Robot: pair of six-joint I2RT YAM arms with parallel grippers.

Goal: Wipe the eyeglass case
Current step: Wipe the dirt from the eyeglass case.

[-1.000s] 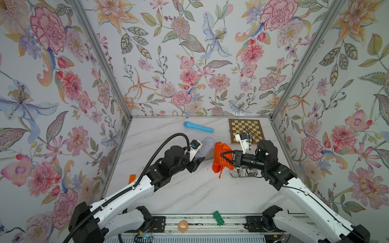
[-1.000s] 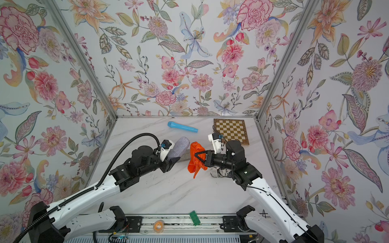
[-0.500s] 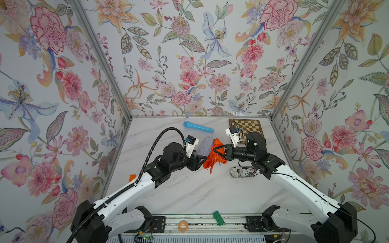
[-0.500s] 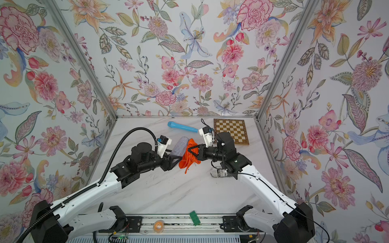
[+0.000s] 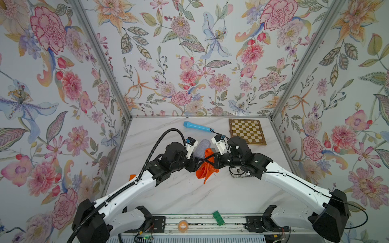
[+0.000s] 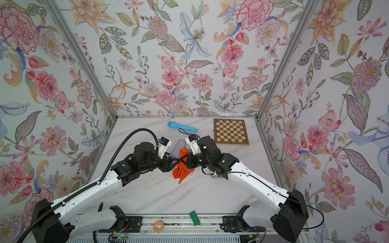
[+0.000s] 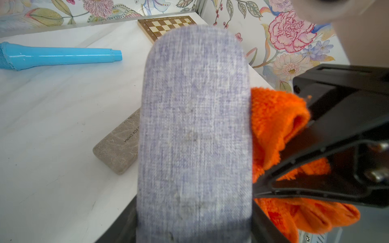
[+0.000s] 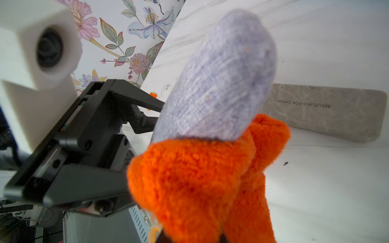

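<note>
In both top views the eyeglass case (image 5: pixel 202 146) is being gripped by one end in the left hand (image 5: pixel 196 165), above the tabletop (image 5: pixel 168 189); the orange cloth (image 5: pixel 205 171) is being pinched by the right hand (image 5: pixel 211 162). In the left wrist view the eyeglass case (image 7: pixel 193 126) is being judged light, stiff, its weave grippy. In the right wrist view the orange cloth (image 8: pixel 189 178) is being laid against it.

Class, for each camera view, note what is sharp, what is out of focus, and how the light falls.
Left wrist view: the eyeglass case shows crisp weave, softening nearest the camera. Right wrist view: the white camera block is out of focus, the orange cloth soft, the print on the grey pouch legible. Both top views: even light, faint shadows on the table, no glare.
</note>
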